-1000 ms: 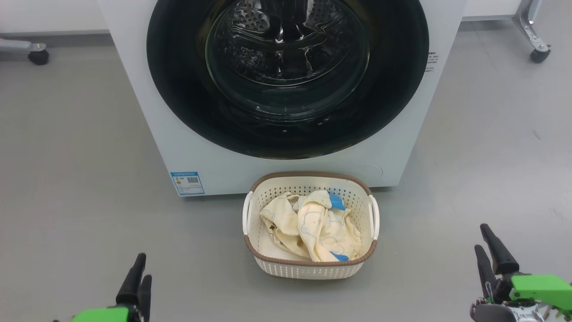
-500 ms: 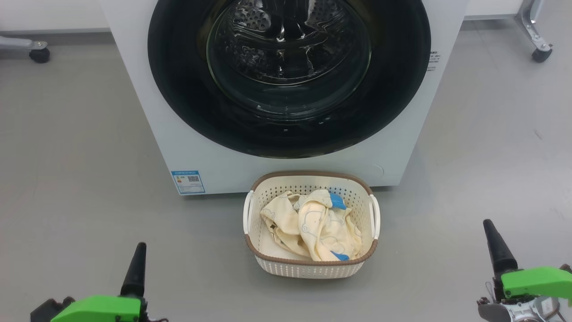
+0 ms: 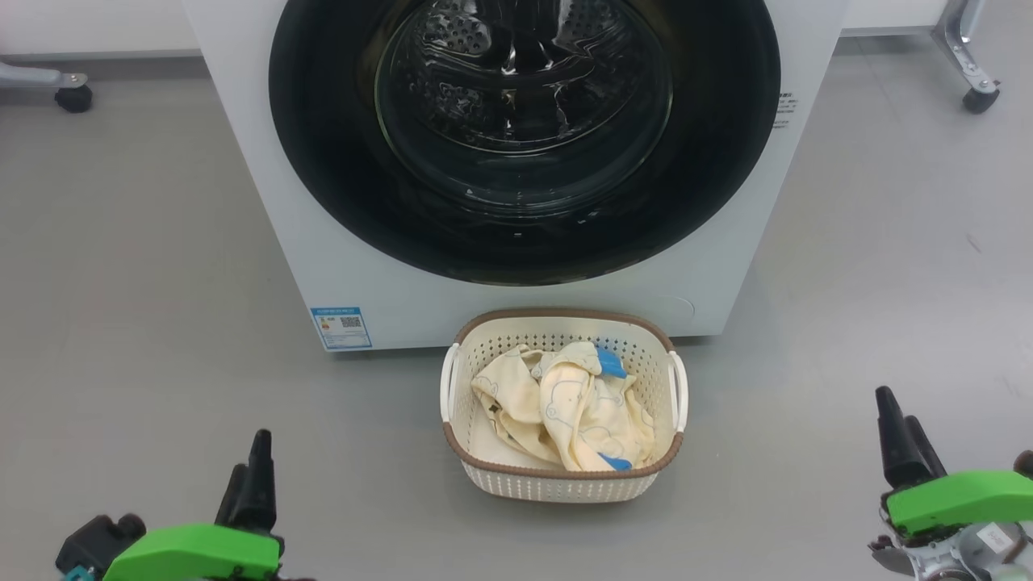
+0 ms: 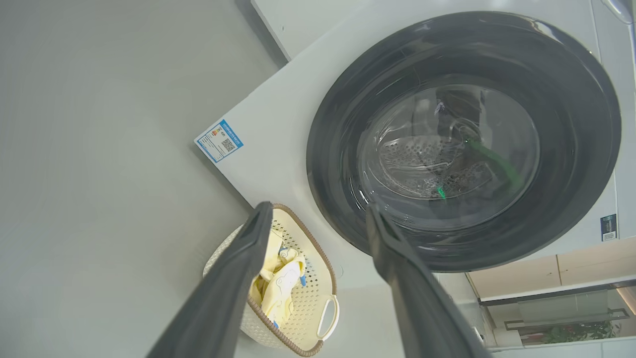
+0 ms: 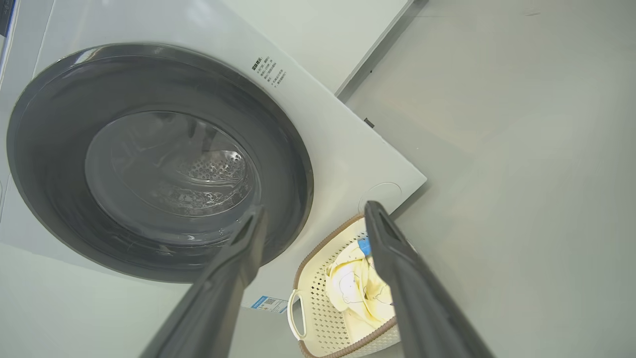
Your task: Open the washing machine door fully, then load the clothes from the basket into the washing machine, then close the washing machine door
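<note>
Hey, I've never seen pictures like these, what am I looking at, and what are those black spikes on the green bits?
A two-armed robot took them. One looks down from its head camera; the other two come from cameras on its wrists. The spikes belong to its left gripper and right gripper, both open, holding nothing. On the grey floor stands a white washing machine, its round black door shut. In front sits a cream basket of pale yellow clothes.
</note>
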Controlling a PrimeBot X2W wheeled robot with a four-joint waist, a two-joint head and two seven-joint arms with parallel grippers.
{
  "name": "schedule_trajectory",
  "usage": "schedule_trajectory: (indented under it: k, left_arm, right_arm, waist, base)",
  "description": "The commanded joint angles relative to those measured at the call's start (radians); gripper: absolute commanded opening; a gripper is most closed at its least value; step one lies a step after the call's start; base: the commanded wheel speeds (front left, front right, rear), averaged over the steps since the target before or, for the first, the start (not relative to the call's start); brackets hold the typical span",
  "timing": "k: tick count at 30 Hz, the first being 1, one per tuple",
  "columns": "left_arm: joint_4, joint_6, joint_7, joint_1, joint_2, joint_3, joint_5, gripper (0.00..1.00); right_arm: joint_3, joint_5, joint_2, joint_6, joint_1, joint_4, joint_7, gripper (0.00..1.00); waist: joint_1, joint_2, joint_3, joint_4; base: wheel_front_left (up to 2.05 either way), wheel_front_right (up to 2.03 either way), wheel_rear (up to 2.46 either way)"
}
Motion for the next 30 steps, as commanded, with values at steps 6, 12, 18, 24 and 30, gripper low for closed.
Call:
schedule_trajectory:
  k: [6, 12, 18, 24, 30]
  left_arm:
    - [-0.044, 0.016, -0.028, -0.064, 0.011, -0.01, 0.144, 1.0]
    - [-0.046, 0.028, -0.046, -0.072, 0.019, -0.034, 0.261, 1.0]
    - [-0.045, 0.039, -0.063, -0.076, 0.024, -0.06, 0.358, 1.0]
    - [-0.044, 0.046, -0.078, -0.081, 0.026, -0.078, 0.425, 1.0]
    - [-0.041, 0.054, -0.096, -0.089, 0.028, -0.098, 0.503, 1.0]
  right_arm:
    - [-0.002, -0.135, -0.012, -0.001, -0.06, -0.049, -0.024, 1.0]
    - [0.001, -0.227, -0.011, -0.002, -0.061, -0.056, -0.035, 1.0]
    - [0.007, -0.312, -0.012, -0.002, -0.058, -0.065, -0.045, 1.0]
    - [0.015, -0.376, -0.011, -0.002, -0.054, -0.074, -0.053, 1.0]
    - [0.027, -0.456, -0.01, -0.002, -0.05, -0.085, -0.066, 1.0]
  waist:
    - [0.0, 0.0, -0.001, 0.002]
    - [0.0, 0.0, -0.004, 0.002]
    - [0.0, 0.0, -0.007, 0.002]
    - [0.0, 0.0, -0.009, 0.003]
    - [0.0, 0.0, -0.01, 0.004]
  base:
    - [0.0, 0.0, 0.0]
    - [0.0, 0.0, 0.0]
    - [0.0, 0.0, 0.0]
    - [0.0, 0.0, 0.0]
    - [0.0, 0.0, 0.0]
